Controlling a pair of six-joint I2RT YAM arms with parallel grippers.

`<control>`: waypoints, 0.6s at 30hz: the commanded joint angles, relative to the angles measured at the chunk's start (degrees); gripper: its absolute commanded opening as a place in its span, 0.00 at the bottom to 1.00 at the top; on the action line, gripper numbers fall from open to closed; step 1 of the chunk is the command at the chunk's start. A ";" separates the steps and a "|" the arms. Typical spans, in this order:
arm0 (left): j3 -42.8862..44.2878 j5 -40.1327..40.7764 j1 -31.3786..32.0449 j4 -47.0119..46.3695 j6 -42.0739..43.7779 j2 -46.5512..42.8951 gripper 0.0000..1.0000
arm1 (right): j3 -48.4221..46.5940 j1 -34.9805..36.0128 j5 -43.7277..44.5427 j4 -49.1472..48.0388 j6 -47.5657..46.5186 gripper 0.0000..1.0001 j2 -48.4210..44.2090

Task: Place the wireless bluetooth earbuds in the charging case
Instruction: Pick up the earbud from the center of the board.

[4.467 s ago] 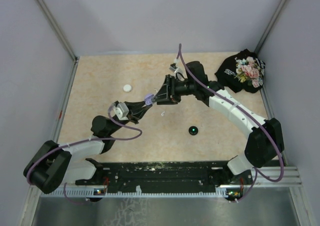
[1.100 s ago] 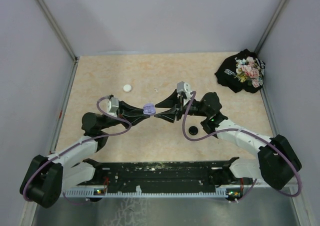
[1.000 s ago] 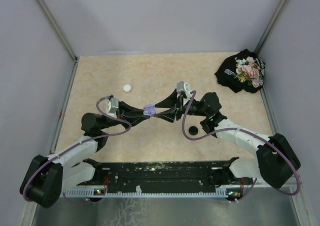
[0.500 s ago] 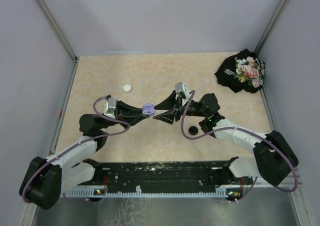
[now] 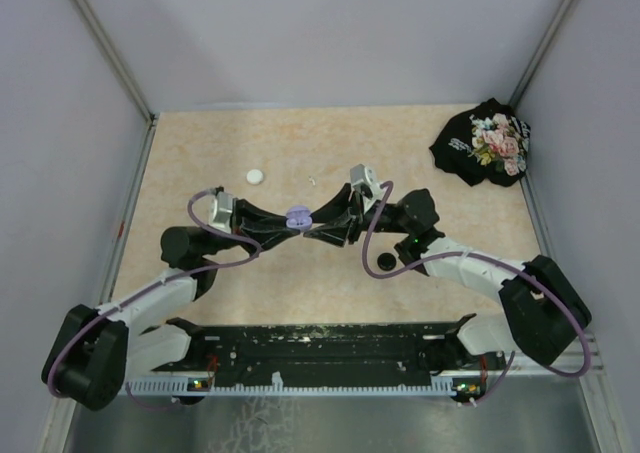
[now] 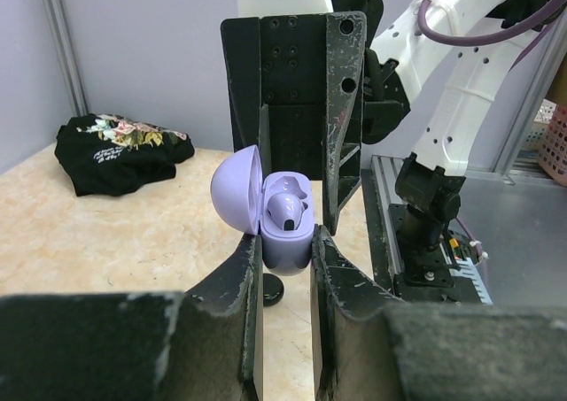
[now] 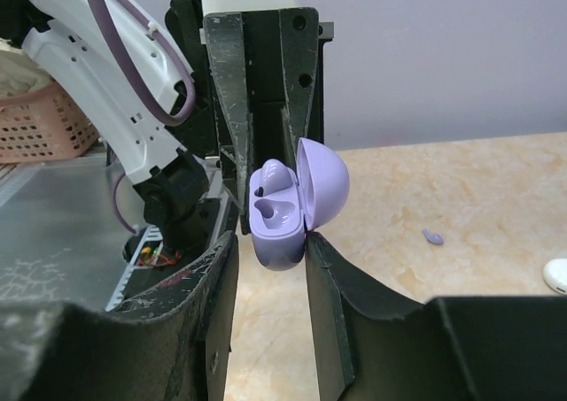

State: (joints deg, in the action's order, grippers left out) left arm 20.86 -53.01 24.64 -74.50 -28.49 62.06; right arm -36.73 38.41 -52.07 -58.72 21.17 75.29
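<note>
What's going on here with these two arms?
Both arms meet mid-table over an open lavender charging case. The left gripper is clamped on its base, lid flipped up; the right gripper flanks it too, though whether it grips is unclear. A purple earbud lies loose on the table.

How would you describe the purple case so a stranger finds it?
On the beige table, the left gripper and right gripper meet tip to tip at the middle. Between them hangs the lavender case, lid open; the white case and black case lie flat.
</note>
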 commanded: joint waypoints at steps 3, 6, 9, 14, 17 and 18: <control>1.25 -1.05 0.37 -4.68 -1.83 0.69 0.00 | -1.22 0.67 -1.35 -5.98 1.50 0.36 0.45; 1.28 -0.62 0.60 -4.91 -1.85 0.78 0.00 | -1.24 0.86 -1.36 -6.17 1.55 0.35 0.63; 1.37 -0.24 0.99 -5.63 -1.97 1.15 0.00 | -1.30 1.11 -1.43 -6.59 2.02 0.34 0.94; 1.61 -0.02 1.93 -8.24 -2.65 2.58 0.00 | -1.16 1.32 -1.67 -8.55 3.66 0.32 1.75; 1.56 0.30 2.15 -9.65 -3.28 3.08 0.00 | -1.08 1.31 -1.88 -9.37 4.40 0.30 2.20; 1.49 0.31 2.16 -9.90 -3.32 3.19 0.00 | -0.92 1.31 -1.89 -9.67 4.55 0.29 2.31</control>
State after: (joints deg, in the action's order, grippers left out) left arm 20.88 -53.06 25.96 -80.03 -30.55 64.55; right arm -36.73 38.87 -52.62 -63.33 24.12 76.93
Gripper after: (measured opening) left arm 0.245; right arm 0.305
